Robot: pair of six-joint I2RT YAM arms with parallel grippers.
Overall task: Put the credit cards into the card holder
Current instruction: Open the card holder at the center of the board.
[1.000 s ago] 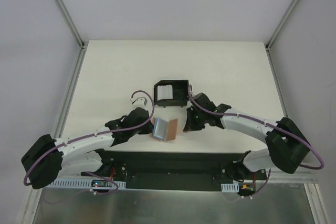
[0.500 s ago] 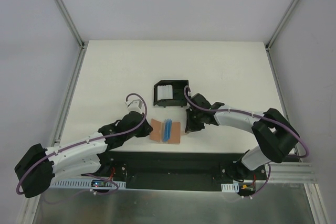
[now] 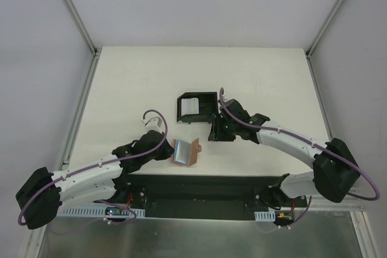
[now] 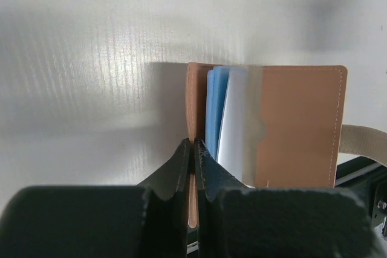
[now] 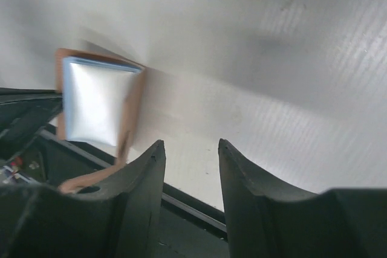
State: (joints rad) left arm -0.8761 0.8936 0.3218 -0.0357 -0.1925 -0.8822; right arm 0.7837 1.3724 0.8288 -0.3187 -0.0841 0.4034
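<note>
- The left gripper (image 4: 193,146) is clamped shut on the card holder (image 4: 299,125). In the left wrist view its two fingers pinch the thin left-hand leaf, which shows edge-on, with no gap between finger and leather
- The card holder, a tan leather wallet, lies on the white table (image 3: 133,83) close to the front edge, just ahead of the arm bases. Its other leaf stands broad and tilted up to the right of the pinched one
- Sleeves for cards (image 4: 217,110) sit inside the card holder, between its two leaves. A light blue sleeve lies right beside the pinched leaf, and a pale grey-white one overlaps it towards the broad leaf
- A pale snap tab (image 4: 363,139) sticks out from the card holder's far right edge
- The right gripper (image 5: 191,144) hovers to the right of and a little beyond the card holder, apart from it. Its fingers are spread with only bare table between them, so it holds and touches nothing
- In the right wrist view the card holder lies off to the upper left of those fingers, with the pale inner sleeve showing
- Beyond the card holder stands a black box (image 3: 208,104) with a white stack (image 3: 189,107) inside; it is near the right gripper, though contact cannot be judged
</note>
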